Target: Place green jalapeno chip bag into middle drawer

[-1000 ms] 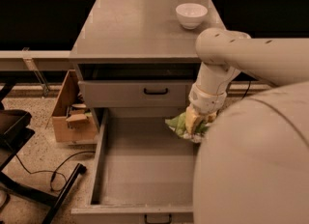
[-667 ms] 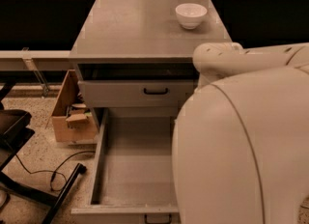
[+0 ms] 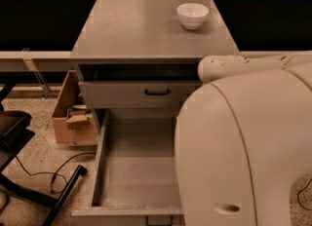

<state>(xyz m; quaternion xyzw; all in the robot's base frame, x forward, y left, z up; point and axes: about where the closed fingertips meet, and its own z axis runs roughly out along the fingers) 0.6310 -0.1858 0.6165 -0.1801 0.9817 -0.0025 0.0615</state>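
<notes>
Grey metal middle drawer (image 3: pixel 136 171) stands pulled out beneath the shut drawer front (image 3: pixel 146 93), its long tray running toward the camera with no bag on the visible floor. Cream arm shell (image 3: pixel 243 147) covers the drawer's right side, hiding the gripper, whose state cannot be told, and the green jalapeno chip bag. Both probably sit behind it, over the right part of the open tray.
</notes>
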